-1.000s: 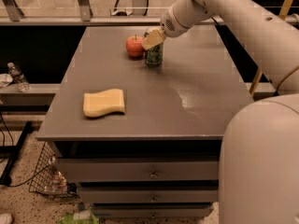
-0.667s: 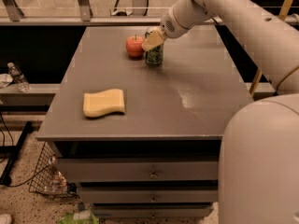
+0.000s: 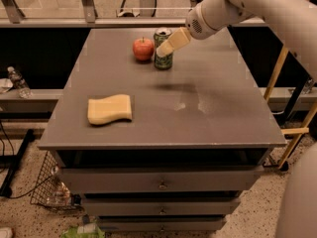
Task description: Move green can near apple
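Observation:
The green can stands upright on the grey table at its far middle, with its silver top showing. The red apple sits just left of it, a small gap between them. My gripper comes in from the upper right on the white arm. Its beige tip lies across the can's upper right side in this view. Whether it touches the can cannot be told.
A tan sponge lies on the table's left front. Drawers sit under the tabletop. A wire basket and a water bottle are on the left. A wooden frame stands at the right.
My gripper has drawn back to the right off the can's top, which now shows. The can and the apple have not moved.

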Controlling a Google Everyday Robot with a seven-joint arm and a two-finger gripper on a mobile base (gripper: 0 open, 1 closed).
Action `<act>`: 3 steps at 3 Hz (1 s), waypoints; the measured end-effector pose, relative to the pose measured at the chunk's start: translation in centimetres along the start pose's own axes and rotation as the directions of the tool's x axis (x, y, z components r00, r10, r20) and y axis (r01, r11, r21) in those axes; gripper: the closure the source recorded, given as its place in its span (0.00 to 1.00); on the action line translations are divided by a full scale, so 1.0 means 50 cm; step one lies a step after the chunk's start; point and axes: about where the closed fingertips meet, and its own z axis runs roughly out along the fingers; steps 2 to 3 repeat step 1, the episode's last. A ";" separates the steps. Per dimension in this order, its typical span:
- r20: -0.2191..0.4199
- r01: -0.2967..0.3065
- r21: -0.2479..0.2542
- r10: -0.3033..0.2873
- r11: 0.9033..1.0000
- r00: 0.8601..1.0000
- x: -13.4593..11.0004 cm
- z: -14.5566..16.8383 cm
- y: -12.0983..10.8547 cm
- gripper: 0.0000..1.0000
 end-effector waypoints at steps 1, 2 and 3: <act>-0.005 0.015 0.067 -0.014 0.998 1.000 0.039 -0.095 0.000 0.00; -0.005 0.015 0.067 -0.014 0.998 1.000 0.039 -0.095 0.000 0.00; -0.005 0.015 0.067 -0.014 0.998 1.000 0.039 -0.095 0.000 0.00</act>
